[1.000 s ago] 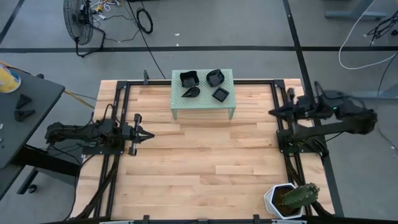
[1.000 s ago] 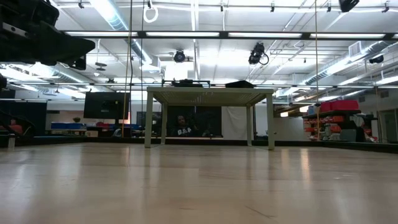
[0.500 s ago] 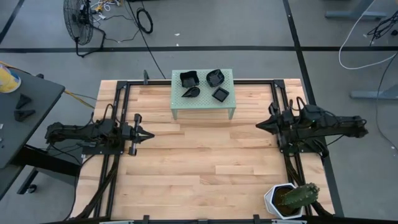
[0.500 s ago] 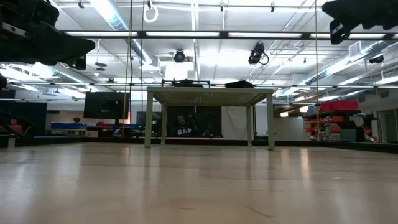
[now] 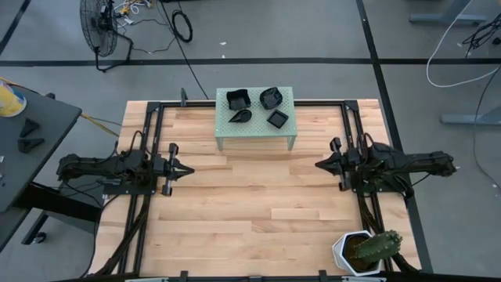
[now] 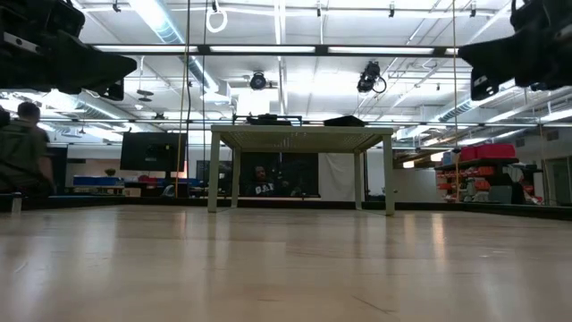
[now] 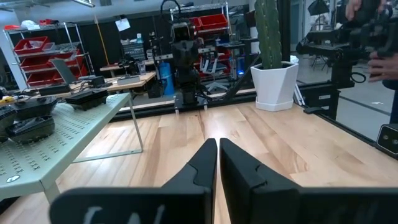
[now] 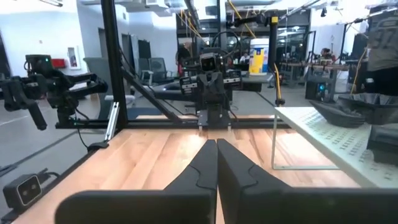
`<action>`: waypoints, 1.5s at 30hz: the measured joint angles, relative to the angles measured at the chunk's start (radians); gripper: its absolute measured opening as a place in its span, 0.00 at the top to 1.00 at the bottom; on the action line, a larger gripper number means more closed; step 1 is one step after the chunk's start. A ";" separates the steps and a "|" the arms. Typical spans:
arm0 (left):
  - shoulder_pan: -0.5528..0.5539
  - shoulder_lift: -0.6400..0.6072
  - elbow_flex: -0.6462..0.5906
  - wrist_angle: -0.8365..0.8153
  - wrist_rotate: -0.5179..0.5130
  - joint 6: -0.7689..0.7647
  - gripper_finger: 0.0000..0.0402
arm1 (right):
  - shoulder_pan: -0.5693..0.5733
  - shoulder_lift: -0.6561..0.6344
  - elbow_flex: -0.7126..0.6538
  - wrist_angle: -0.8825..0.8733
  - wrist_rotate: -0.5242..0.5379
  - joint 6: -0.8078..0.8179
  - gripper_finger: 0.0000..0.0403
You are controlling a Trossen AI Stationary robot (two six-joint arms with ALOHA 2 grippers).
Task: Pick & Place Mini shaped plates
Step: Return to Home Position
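No legible text or labels

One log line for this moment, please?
left claw: shut, empty, over wooden table, left side | right claw: shut, empty, right side | glossy black mini shaped plates: on pale green perforated metal stand

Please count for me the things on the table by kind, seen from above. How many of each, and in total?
Black plate piles, depth of each unclear: 4
Pale green stand: 1
White cactus pot: 1
Left end effector and right end effector, both shut: 2
Total: 8
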 joint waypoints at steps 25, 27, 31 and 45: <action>0.000 0.000 0.000 0.000 0.000 0.000 0.94 | 0.000 0.000 -0.056 -0.062 0.042 -0.049 0.99; 0.000 0.000 0.000 0.000 0.000 0.000 0.94 | 0.000 0.000 -0.056 -0.062 0.042 -0.049 0.99; 0.000 0.000 0.000 0.000 0.000 0.000 0.94 | 0.000 0.000 -0.056 -0.062 0.042 -0.049 0.99; 0.000 0.000 0.000 0.000 0.000 0.000 0.94 | 0.000 0.000 -0.056 -0.062 0.042 -0.051 0.99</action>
